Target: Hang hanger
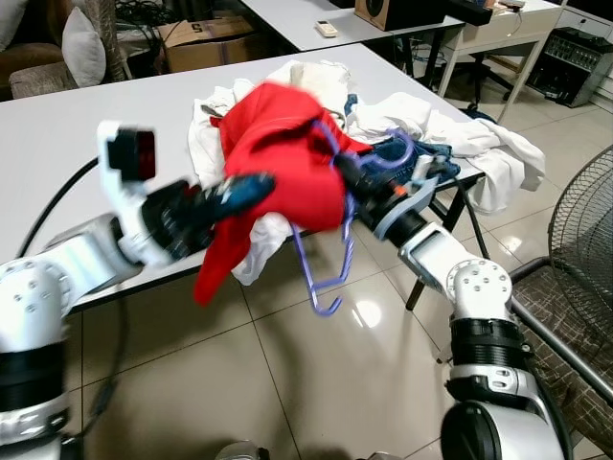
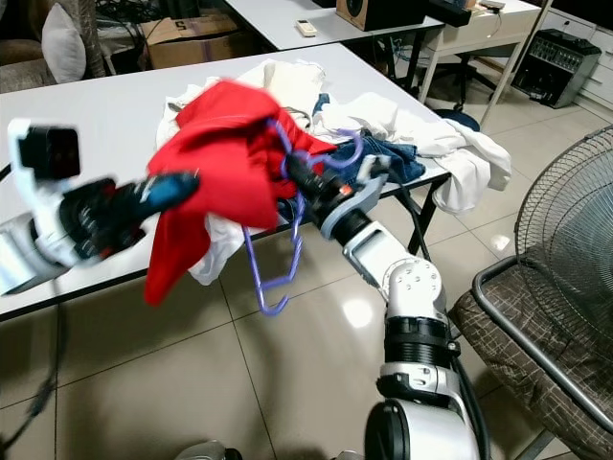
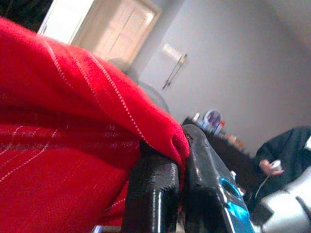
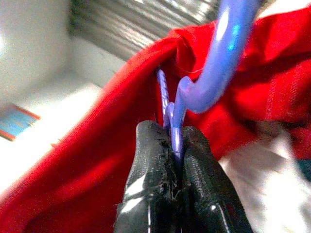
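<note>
pinching a fold of the red garment between the left gripper fingers, pads nearly closed w/ cloth wedged in the narrow gap, seen in left wrist view. clamping the purple hanger neck between the right gripper fingers, pressed tight together w/ just the thin plastic stem between, hook curving up toward 1 o'clock in right wrist view.

holding the garment up off the table edge in head views, left gripper biting its side at 9 o'clock, right gripper holding the hanger beside the cloth at 3 o'clock. draping from the left gripper and over the hanger, red cloth hanging w/ a long tail dropping toward 7 o'clock below the left arm. dangling below the garment, hanger frame tilting down toward 6 o'clock over the tiled floor, lower corner clear of the tiles. looping up near the right wrist, hanger hook sitting at 2 o'clock from the red cloth.

lying behind at 12 o'clock, pile of white and blue clothes spreading on the white table, part spilling over the far corner toward 3 o'clock. standing at 4 o'clock, chair w/ metal frame, and fan grille just beside. sitting at 11 o'clock beyond the table, cardboard box. showing far off in left wrist view, a person in dark clothing, blurred.
</note>
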Robot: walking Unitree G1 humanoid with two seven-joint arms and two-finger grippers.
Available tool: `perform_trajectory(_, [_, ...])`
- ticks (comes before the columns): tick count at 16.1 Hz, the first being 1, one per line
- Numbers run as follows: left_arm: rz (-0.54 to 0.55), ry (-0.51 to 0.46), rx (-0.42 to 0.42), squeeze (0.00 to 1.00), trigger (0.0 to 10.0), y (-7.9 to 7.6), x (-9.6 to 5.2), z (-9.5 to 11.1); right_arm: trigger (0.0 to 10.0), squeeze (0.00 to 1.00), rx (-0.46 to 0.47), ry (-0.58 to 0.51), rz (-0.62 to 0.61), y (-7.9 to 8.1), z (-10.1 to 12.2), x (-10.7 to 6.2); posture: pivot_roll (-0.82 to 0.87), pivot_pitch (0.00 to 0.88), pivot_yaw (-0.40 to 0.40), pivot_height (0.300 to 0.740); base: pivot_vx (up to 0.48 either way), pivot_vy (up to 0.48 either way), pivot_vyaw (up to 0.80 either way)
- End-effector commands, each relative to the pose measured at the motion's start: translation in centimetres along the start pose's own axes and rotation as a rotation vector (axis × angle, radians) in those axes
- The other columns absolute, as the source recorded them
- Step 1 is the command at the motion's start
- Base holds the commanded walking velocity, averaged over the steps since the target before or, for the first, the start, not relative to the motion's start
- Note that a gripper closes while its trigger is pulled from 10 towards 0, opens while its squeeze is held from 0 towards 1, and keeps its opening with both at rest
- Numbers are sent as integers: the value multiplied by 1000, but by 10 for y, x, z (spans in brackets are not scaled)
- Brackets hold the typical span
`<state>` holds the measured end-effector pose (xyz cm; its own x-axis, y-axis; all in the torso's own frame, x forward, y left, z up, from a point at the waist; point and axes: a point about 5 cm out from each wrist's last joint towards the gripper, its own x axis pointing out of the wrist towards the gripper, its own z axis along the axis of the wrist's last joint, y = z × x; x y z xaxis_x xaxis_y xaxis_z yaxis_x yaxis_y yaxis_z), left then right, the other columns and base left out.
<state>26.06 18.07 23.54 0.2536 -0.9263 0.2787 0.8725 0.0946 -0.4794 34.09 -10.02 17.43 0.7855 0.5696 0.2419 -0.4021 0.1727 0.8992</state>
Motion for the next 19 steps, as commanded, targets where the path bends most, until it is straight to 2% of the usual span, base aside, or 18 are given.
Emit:
perform_trajectory(1, [14,54,19,0,0,2,0,-3,10000,0,70,-30,53,8,7,3,-22,19,25,740,0,0,0])
perform_trajectory(2, [53,72,33,0,0,6,-2,-5,10000,0,69,21,36,8,1,4,-20,16,24,740,0,0,0])
perform_trajectory(3, [57,59,45,0,0,7,0,-5,10000,0,-8,121,-40,1,-11,6,-21,15,25,740,0,0,0])
perform_trajectory(4, [50,-11,76,0,0,9,9,2,10000,0,-222,303,-170,-14,-34,3,-23,13,27,740,0,0,0])
perform_trajectory(6, [41,-93,88,0,0,12,14,10,10000,0,-412,421,-278,-28,-45,-2,-30,9,30,740,0,0,0])
perform_trajectory(7, [38,-113,93,0,0,13,15,12,10000,0,-420,428,-296,-30,-46,-3,-30,9,30,740,0,0,0])
perform_trajectory(8, [56,-189,115,0,0,19,16,20,10000,0,-375,394,-297,-29,-40,-7,-38,8,30,740,0,0,0])
perform_trajectory(9, [61,-214,122,0,0,20,16,23,10000,0,-386,396,-278,-27,-38,-9,-38,8,30,740,0,0,0])
perform_trajectory(12, [30,-363,122,0,0,17,13,38,10000,0,-477,424,-120,-12,-34,-26,-46,14,32,740,0,0,0])
perform_trajectory(13, [-11,-430,106,0,0,13,6,45,10000,0,-475,387,-84,-10,-23,-38,-47,16,33,740,0,0,0])
perform_trajectory(14, [-65,-463,84,0,0,8,-2,48,10000,0,-438,263,-78,-8,1,-46,-53,19,38,740,0,0,0])
perform_trajectory(15, [-81,-471,70,0,0,7,-8,49,10000,0,-398,146,-62,-3,25,-54,-55,20,41,740,0,0,0])
perform_trajectory(16, [-66,-472,63,0,0,9,-12,49,10000,0,-387,83,-37,2,39,-60,-58,22,44,740,0,0,0])
perform_trajectory(17, [-56,-473,61,0,0,10,-13,49,10000,0,-403,85,-28,4,42,-65,-60,21,44,740,0,0,0])
perform_trajectory(19, [-50,-475,49,0,0,12,-11,50,10000,0,-468,187,-10,4,36,-76,-60,22,46,740,0,0,0])
